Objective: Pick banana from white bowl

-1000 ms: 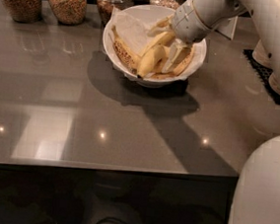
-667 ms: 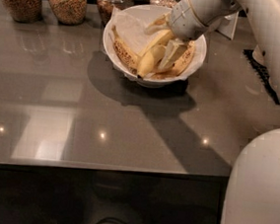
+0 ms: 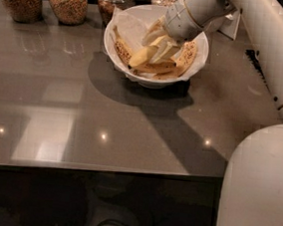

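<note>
The white bowl (image 3: pixel 121 24) with a paper liner stands at the back of the grey table. The clean yellow banana (image 3: pixel 143 56) lies in it, slanting down to the left, among brown-speckled bananas (image 3: pixel 187 55). My gripper (image 3: pixel 162 44) reaches down into the bowl from the upper right. Its pale fingers (image 3: pixel 155 35) are closing on the upper end of the yellow banana. That end of the banana is hidden behind the gripper.
Several glass jars of grains and nuts (image 3: pixel 67 0) stand in a row behind the bowl. My white arm (image 3: pixel 268 42) crosses the right side of the table, and my base (image 3: pixel 259 186) fills the lower right. A dark object (image 3: pixel 252 58) lies at the table's right edge.
The yellow banana's free end has shifted a little up and to the left inside the bowl with the gripper on it. The wrist has shifted slightly.
</note>
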Robot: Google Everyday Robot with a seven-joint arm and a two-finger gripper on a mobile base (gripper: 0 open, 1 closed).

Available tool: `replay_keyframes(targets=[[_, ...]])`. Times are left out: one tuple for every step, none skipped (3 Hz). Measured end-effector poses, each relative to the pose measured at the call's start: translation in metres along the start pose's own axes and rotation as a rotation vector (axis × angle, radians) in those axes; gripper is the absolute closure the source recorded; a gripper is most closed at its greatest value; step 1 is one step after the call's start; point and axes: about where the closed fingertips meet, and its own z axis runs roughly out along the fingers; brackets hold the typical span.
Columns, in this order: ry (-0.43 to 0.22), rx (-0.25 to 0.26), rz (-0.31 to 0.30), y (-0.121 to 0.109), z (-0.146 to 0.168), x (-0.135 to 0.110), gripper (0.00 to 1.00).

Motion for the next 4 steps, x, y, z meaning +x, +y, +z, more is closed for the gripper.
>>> replay_keyframes(targets=[[-0.013,-0.026,0.008,0.007,0.000,-0.007,0.78],[-0.002,-0.030,0.013,0.009,-0.015,-0.015,1.00],[0.026,-0.002,-0.002,0.004,-0.041,-0.023,1.00],[0.064,0.071,-0.015,-0.009,-0.079,-0.023,1.00]])
